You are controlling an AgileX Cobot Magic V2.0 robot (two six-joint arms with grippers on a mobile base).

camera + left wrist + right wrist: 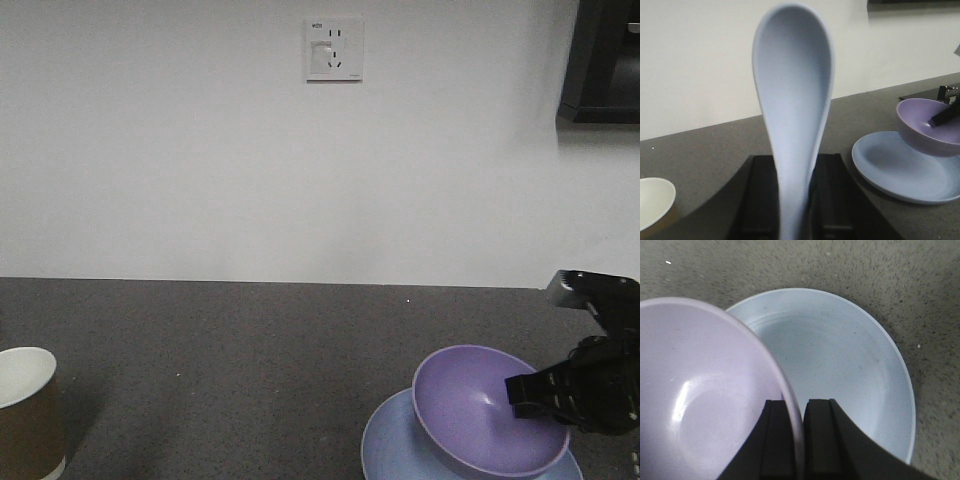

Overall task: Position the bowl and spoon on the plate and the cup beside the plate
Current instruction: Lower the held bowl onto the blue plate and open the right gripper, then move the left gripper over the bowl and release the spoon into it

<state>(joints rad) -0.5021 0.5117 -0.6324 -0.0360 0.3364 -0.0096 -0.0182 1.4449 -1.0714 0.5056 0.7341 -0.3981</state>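
Observation:
My right gripper (pixel 796 405) is shut on the rim of the lavender bowl (pixel 700 400), one finger inside and one outside. The bowl (pixel 485 410) hangs tilted over the light blue plate (pixel 395 450), its base close to or touching the plate. In the left wrist view my left gripper (pixel 795 165) is shut on the handle of the pale blue spoon (pixel 792 100), which stands upright with its scoop up. That view also shows the plate (pixel 900 165) and bowl (pixel 925 127) at the right. The brown paper cup (pixel 25 410) stands at the table's left front.
The dark speckled tabletop (pixel 250 350) runs back to a white wall with a socket (pixel 334 47). A dark object (pixel 600 60) hangs at the upper right. The cup's white rim (pixel 652 200) shows at the left wrist view's lower left.

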